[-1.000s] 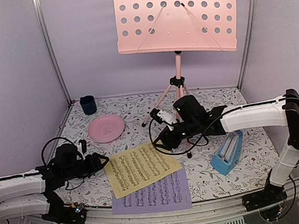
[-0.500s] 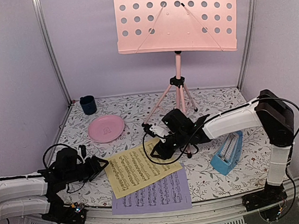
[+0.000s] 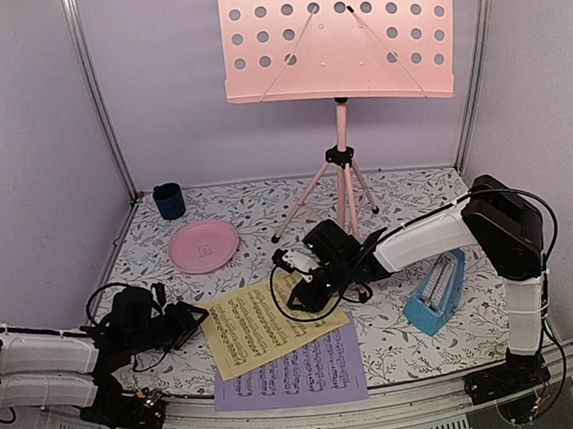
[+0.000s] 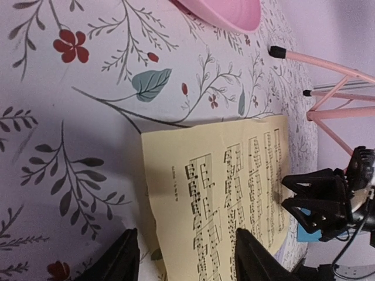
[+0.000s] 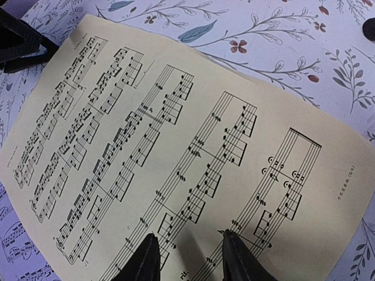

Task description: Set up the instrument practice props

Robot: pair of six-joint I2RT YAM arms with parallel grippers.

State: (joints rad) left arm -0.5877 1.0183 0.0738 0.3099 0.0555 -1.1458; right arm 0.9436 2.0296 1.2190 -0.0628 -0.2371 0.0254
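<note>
Figure: the yellow sheet (image 3: 271, 321) is laid flat near the table's (image 3: 416, 198) front edge, overlapping the lavender sheet (image 3: 310, 373). The left gripper (image 3: 200, 312) is seen part-open and empty at its left edge, the right gripper (image 3: 303, 293) likewise over its right end. Only in the wrist views is paper seen between each gripper's fingers.

I can read no words here: the yellow sheet (image 5: 176, 146) carries only music notes, and its small margin print is too blurred.

The floral tabletop (image 3: 405, 189) carries a dark blue cup (image 3: 169, 201), pink plate (image 3: 203, 246), pink tripod music stand (image 3: 343, 159), blue metronome (image 3: 436, 294), and a yellow sheet (image 3: 261, 327) overlapping a lavender sheet (image 3: 301, 379).
</note>
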